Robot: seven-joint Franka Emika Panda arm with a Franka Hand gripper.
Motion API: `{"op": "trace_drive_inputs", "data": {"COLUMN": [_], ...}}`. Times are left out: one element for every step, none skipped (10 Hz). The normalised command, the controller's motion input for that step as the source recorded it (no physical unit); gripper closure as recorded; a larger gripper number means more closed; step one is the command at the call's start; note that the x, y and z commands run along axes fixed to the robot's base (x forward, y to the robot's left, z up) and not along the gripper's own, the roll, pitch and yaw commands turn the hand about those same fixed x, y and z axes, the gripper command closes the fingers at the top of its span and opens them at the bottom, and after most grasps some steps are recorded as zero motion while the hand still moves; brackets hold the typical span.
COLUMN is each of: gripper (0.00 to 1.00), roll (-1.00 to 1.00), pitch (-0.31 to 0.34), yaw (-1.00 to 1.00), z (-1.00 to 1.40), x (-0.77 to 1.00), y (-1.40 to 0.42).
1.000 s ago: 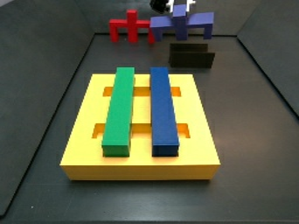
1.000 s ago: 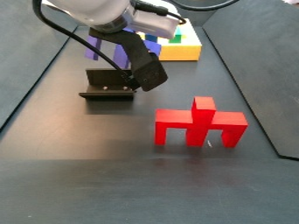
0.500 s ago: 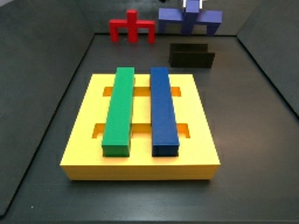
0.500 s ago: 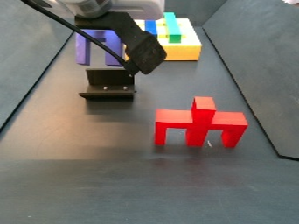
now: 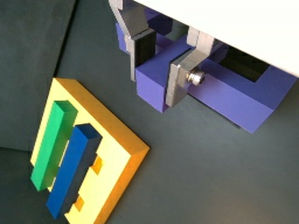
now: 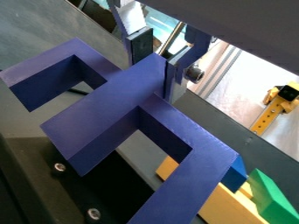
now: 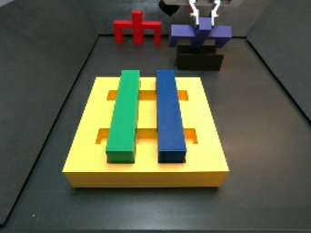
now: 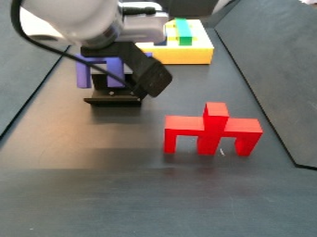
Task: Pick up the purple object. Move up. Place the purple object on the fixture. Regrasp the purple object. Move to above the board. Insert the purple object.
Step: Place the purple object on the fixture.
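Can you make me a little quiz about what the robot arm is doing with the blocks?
1. True or false: the gripper is shut on the purple object.
2. What is the purple object right above in a side view? A) the yellow board B) the fixture C) the red piece
3. Fill in: the board bears a green bar and a ___ bar.

Key: 1 true. 2 B. 3 blue.
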Motion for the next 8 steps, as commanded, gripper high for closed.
{"op": "trace_drive_inputs", "data": {"gripper": [1.0,1.0,1.0,1.0,1.0,1.0,1.0,1.0], "roll": [0.0,0.04,0.16,0.03,0.23,0.29,0.35,0.45], "pitch": [0.0,-0.051,-0.123,-0.149,-0.037,-0.137,-0.16,-0.109], "yaw": [-0.06,-0.04,0.0,0.0,0.03,0.11,0.13,0.13], "z": [-0.08,-0.25,-0.29,-0.08,0.0,-0.09,-0.14,-0.11], "x": [0.16,0.12,0.0,-0.07,0.09,0.25,0.34,0.22], "y": [0.0,0.0,0.0,-0.01,-0.1,-0.07,-0.04,-0.04]}}
